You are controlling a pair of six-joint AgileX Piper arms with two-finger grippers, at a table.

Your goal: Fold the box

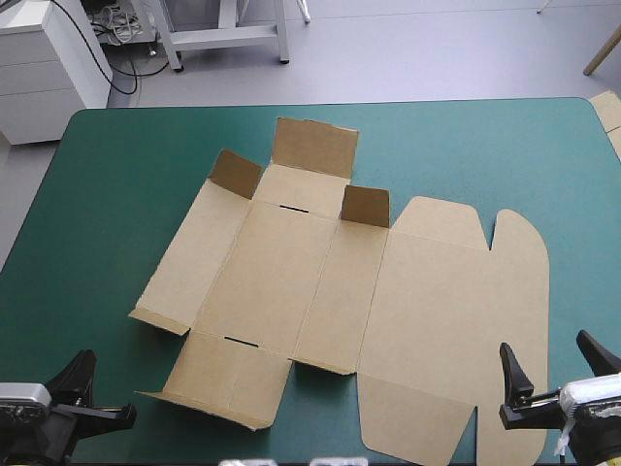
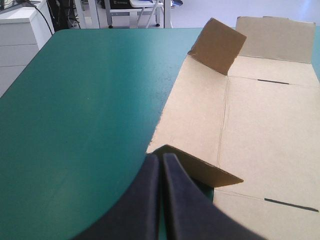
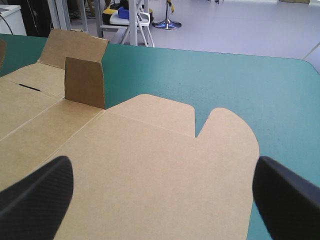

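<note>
On the teal-green table (image 1: 116, 194), the brown box (image 1: 291, 282) lies opened out flat, in the middle and a bit toward the right side. It is not folded yet. At the far side a back flap (image 1: 315, 146) stands up. So do a left small flap (image 1: 236, 175) and a right small flap (image 1: 365, 206). The big lid (image 1: 456, 320) with round corners lies flat on the right.

The left gripper (image 2: 161, 159) is pinched tight with nothing in it, and its black fingers meet in a point. It sits by the near left corner of the box, in front and to the left of a little corner flap (image 2: 200, 167) that sticks up a bit. I cannot tell if it touches the flap.

The right gripper (image 3: 162, 167) is spread wide and holds nothing. It hangs over the right edge of the lid.

I think the box is light and thin. The board looks stiff, but it should bend easily along the pressed lines. It may slide on the smooth table if it is pushed from one side only. The flat parts look hard to pick up, because a finger cannot get under them. The best places to grab are the edges that already lift, like the corner flap or the small flaps. Squeezing too hard could dent the board
</note>
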